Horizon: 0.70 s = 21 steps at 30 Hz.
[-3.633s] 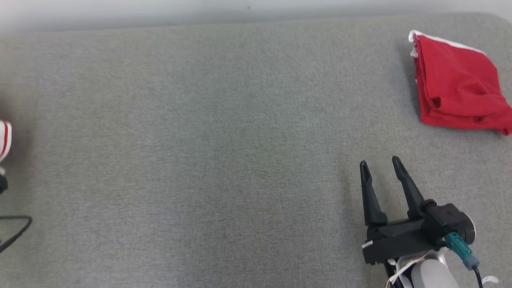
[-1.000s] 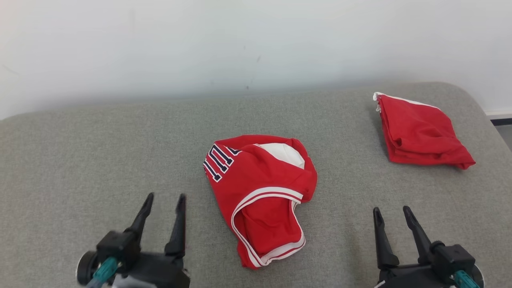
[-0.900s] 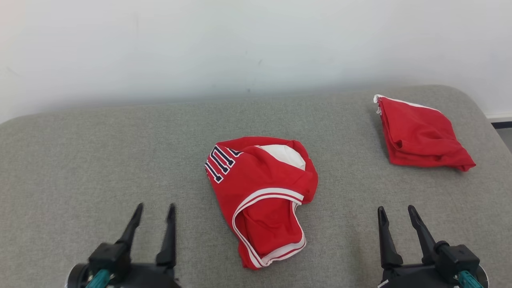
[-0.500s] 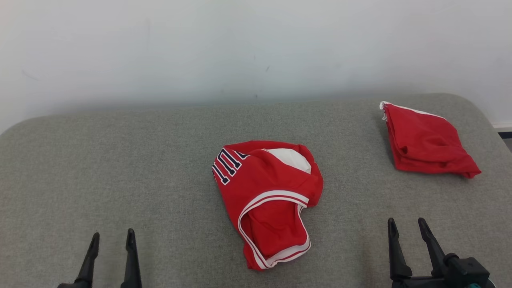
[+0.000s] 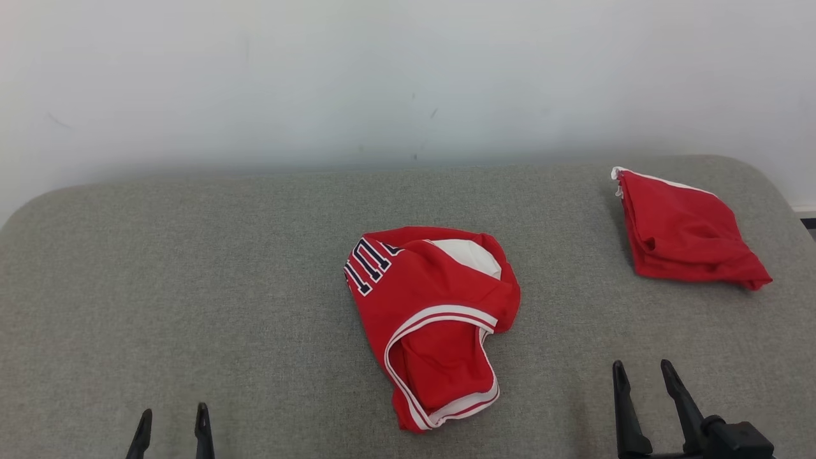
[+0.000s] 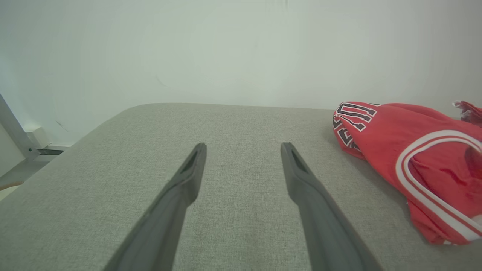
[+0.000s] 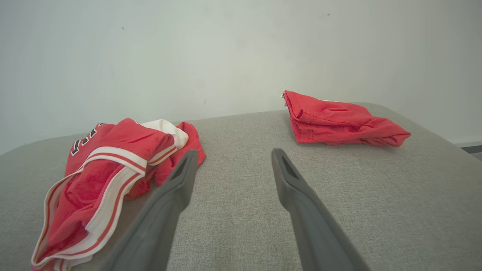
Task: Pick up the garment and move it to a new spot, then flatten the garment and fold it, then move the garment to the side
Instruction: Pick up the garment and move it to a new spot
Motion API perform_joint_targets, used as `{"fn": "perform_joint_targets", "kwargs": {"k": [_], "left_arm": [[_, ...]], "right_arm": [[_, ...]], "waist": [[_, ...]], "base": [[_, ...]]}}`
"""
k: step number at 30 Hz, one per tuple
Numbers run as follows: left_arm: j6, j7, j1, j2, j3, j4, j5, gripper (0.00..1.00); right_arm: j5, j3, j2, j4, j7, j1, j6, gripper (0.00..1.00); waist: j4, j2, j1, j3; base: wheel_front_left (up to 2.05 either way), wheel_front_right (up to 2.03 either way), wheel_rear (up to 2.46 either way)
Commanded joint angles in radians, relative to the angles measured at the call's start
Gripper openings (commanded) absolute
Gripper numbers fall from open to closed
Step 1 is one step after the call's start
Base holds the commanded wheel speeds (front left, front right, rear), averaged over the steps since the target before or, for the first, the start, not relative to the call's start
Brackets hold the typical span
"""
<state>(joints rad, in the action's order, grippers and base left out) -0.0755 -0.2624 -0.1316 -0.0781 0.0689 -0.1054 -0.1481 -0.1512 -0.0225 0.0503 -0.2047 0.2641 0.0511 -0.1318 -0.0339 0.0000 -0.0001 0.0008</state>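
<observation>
At the near edge of the grey padded desk my left hand & right hand sit low, fingers apart, both empty, either side of the garment w/o touching it. It's a crumpled red jersey, mid-desk. I'd say flatten, fold & move-aside are all left. A 2nd red piece lies folded, far right corner. Plain white wall behind.

Black right gripper, long tapered fingers
</observation>
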Motion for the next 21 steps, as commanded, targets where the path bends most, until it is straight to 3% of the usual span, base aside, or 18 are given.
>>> {"fn": "perform_joint_targets", "kwargs": {"k": [1, 21], "left_arm": [[-0.001, -0.002, -0.008, 0.002, -0.001, -0.004, 0.021, 1.0], [0.012, -0.002, -0.001, 0.027, 0.002, -0.01, 0.061, 1.0]], "right_arm": [[0.001, 0.006, 0.0, 0.001, 0.001, 0.015, 0.002, 1.0], [0.022, 0.038, 0.0, -0.019, 0.001, 0.02, 0.002, 1.0]], "waist": [[0.0, 0.0, 0.0001, 0.0], [0.005, 0.0, 0.0001, 0.005]], "base": [[0.0, 0.0, 0.0], [0.0, 0.0, 0.0]]}}
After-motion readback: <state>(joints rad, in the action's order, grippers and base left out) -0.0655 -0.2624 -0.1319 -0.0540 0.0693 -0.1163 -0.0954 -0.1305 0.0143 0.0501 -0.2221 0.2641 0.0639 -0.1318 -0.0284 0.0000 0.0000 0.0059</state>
